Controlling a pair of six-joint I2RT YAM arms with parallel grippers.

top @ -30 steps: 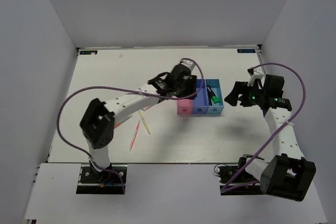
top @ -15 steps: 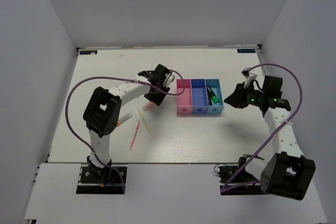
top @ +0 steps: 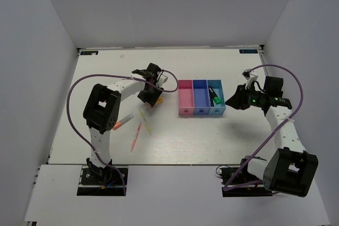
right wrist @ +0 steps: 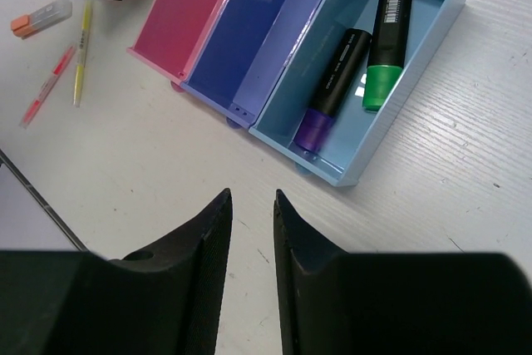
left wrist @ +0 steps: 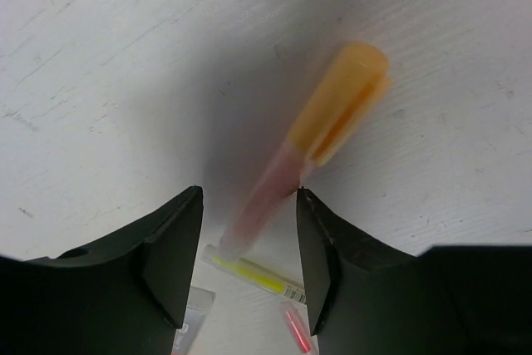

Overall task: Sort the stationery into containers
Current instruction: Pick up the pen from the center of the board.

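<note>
My left gripper (top: 150, 92) is open low over the table left of the bins. Its fingers (left wrist: 176, 259) straddle a pink-bodied, orange-capped highlighter (left wrist: 328, 118) without gripping it; that highlighter also shows in the top view (top: 158, 100). In front of it lie a thin yellow pen (left wrist: 253, 273) and a pink-red pen (left wrist: 296, 330). The pink bin (right wrist: 195, 14) and the dark blue bin (right wrist: 266, 27) hold nothing. The light blue bin (right wrist: 436, 27) holds the green highlighter (right wrist: 378, 85) and the purple highlighter (right wrist: 316, 129). My right gripper (right wrist: 251, 197) is empty, jaws a narrow gap apart, just right of the bins.
An orange highlighter with a clear cap (top: 123, 121) lies left of the pens (top: 144, 122), with the pink-red pen (top: 135, 136) nearest the front. The bin row (top: 200, 110) sits mid-table. White walls enclose the table on three sides.
My left gripper has swung left from above the pink and dark blue bins down to the orange-capped highlighter. My right gripper has narrowed its jaws and barely moved.
</note>
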